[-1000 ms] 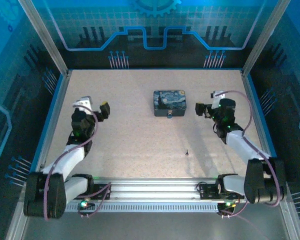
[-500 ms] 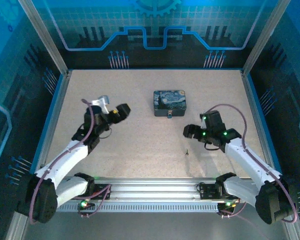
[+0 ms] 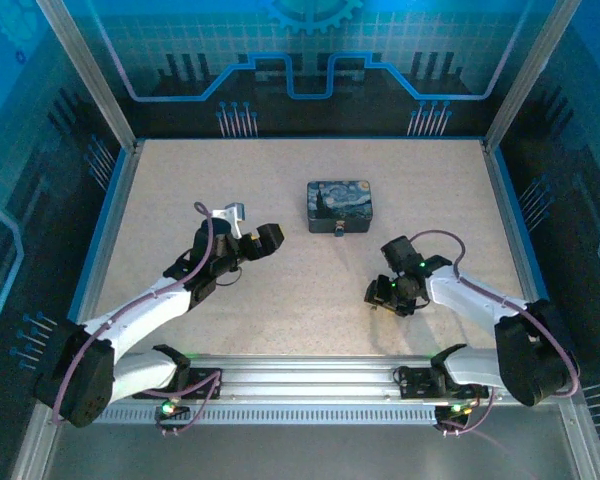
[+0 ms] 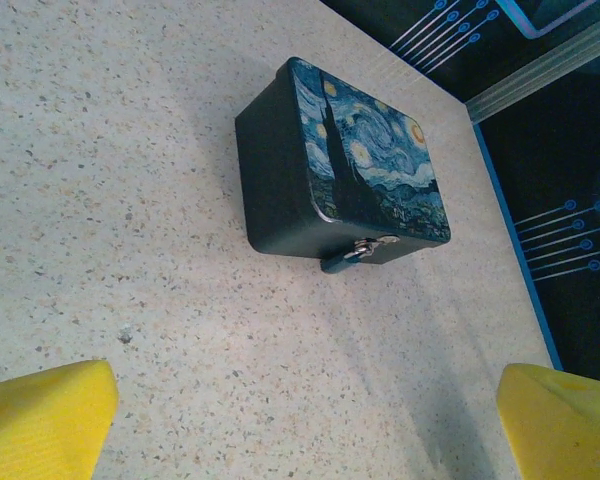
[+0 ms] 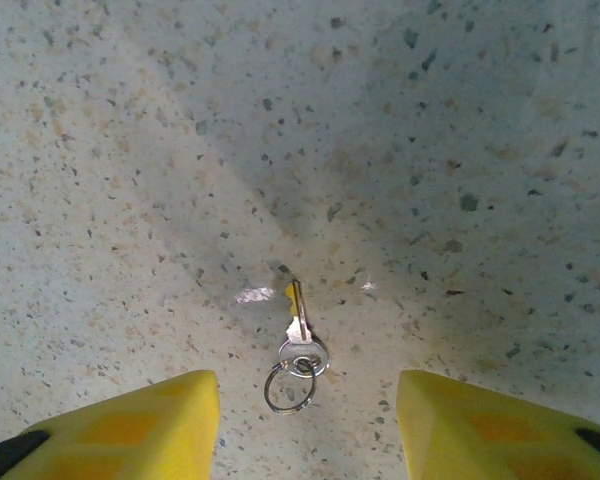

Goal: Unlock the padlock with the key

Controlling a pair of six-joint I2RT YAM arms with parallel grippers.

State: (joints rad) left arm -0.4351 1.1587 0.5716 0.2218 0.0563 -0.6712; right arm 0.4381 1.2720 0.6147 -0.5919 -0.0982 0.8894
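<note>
Your right claw [image 5: 308, 428] hangs half open and empty, the key [image 5: 296, 303] lying on the worktop [image 5: 130, 150] between its jaws. Your left claw [image 4: 305, 435] gapes wide, holding nothing. Beyond it, the padlock [image 4: 348, 258] sits at the front of the tin [image 4: 370, 160].

Top view dim, strong blue cast off the walls [image 3: 180, 40]; table [image 3: 280, 200] evenly lit, faint soft shadows. Right wrist view: wide grey shadow across the speckle, key [image 5: 296, 300] sharp, small glare beside it. My yellow fingertips [image 5: 130, 420] blur at the bottom edge.
</note>
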